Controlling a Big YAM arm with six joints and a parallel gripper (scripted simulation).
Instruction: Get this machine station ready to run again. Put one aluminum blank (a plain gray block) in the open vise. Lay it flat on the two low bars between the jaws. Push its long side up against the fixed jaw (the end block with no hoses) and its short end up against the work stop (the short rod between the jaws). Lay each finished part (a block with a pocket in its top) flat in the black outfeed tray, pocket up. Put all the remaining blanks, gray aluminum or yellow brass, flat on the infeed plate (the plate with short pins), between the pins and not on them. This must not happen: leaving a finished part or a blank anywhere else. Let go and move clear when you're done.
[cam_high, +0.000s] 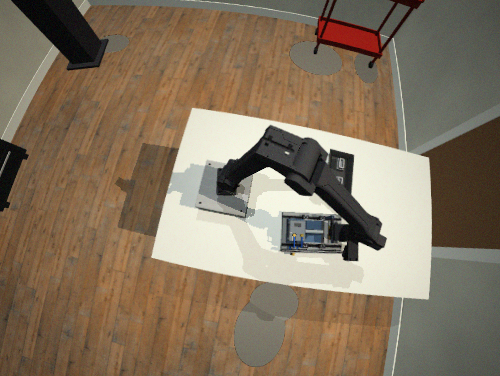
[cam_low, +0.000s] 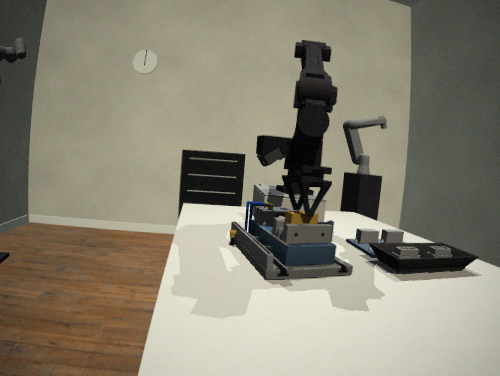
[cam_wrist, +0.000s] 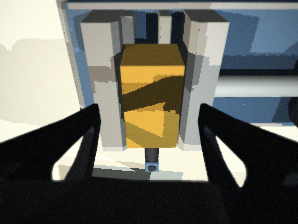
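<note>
Vise (cam_high: 314, 225) (cam_low: 306, 254) (cam_wrist: 250, 52): blue body in a gray rectangular frame, jaws pale, square-edged, flat-faced. One brass block (cam_low: 294, 218) (cam_wrist: 152, 107) sits between them, smooth and yellow, crossed by dark, jagged shadow. Whether it rests flat on the bars, I cannot tell.

Hand (cam_high: 338, 233) (cam_low: 302, 212) (cam_wrist: 149, 112) over the vise, fingers spread, one to each side of the brass, pinching nothing. A gap shows on both sides in the wrist view. Below the brass in that view, a short dark rod with a blue tip.

Black tray (cam_high: 349, 171) (cam_low: 425, 265), sloping walls, right of the vise from the exterior side. Inside, two gray finished parts, pockets up: one part (cam_high: 341, 163) (cam_low: 406, 251) and a second part (cam_high: 340, 180) (cam_low: 441, 251), well apart from each other.

Blue infeed plate (cam_low: 359, 245), past the tray, also right of the vise. Two plain gray blocks on it, one block (cam_low: 367, 235) beside another block (cam_low: 392, 236), not touching. Pins too small to make out.

Blue hoses (cam_high: 294, 242) (cam_low: 247, 216) bend sharply at the vise's side. White table (cam_high: 390, 175) (cam_low: 225, 340) under the vise, matte, streaked with arm shadow.
</note>
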